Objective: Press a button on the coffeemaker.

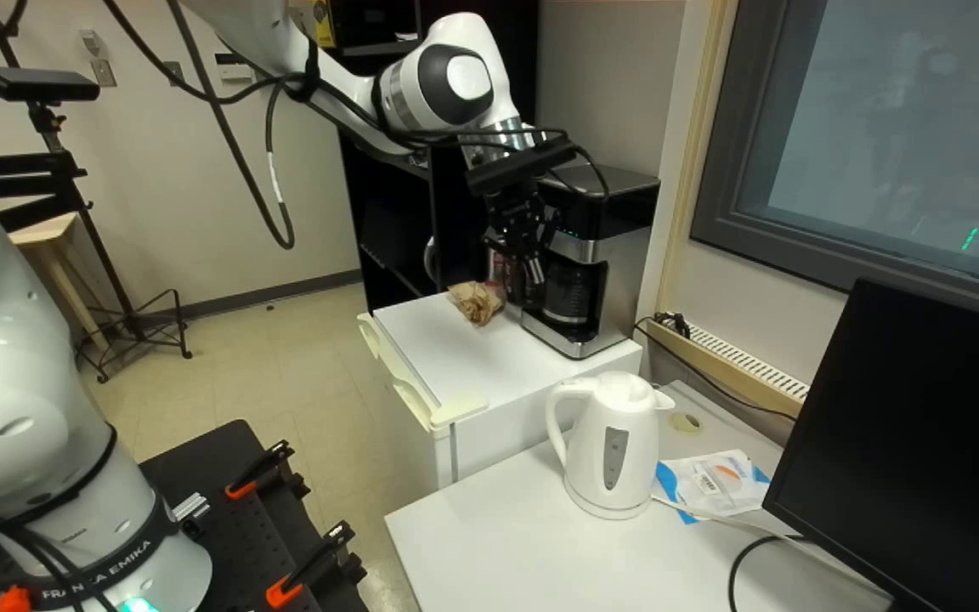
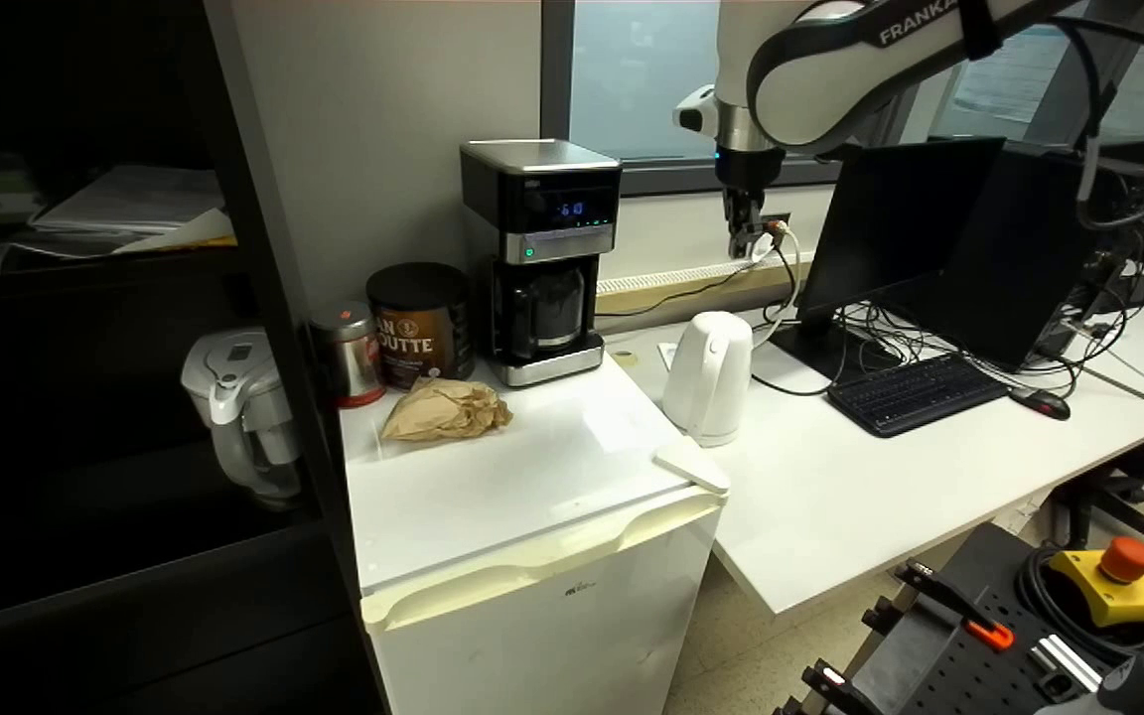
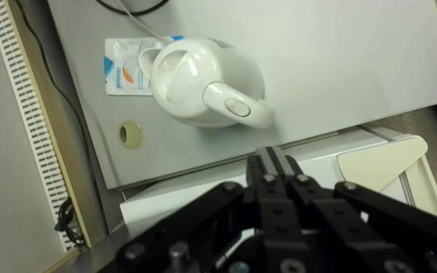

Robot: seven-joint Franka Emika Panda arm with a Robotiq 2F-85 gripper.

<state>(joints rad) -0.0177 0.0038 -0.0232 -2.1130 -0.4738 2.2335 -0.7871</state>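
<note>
The black and silver coffeemaker [image 1: 623, 276] stands upright on a small white fridge, its dark carafe inside. In an exterior view, the coffeemaker [image 2: 552, 214] faces the camera, with blue digits on its panel and a green-lit button [image 2: 529, 252] on its silver strip. My gripper [image 2: 739, 248] hangs in the air to the right of it there, apart from it. In an exterior view, the gripper [image 1: 534, 270] overlaps the machine's front edge. In the wrist view, the fingertips [image 3: 273, 149] are together with nothing between them, above the gap between fridge and desk. The button panel is not visible there.
A white kettle [image 2: 711, 382] stands on the desk beside the fridge [image 2: 493, 506]. A crumpled paper bag [image 2: 448, 409], a coffee can [image 2: 420, 328] and a silver canister [image 2: 349, 353] sit left of the coffeemaker. A monitor [image 1: 923, 442] stands on the desk.
</note>
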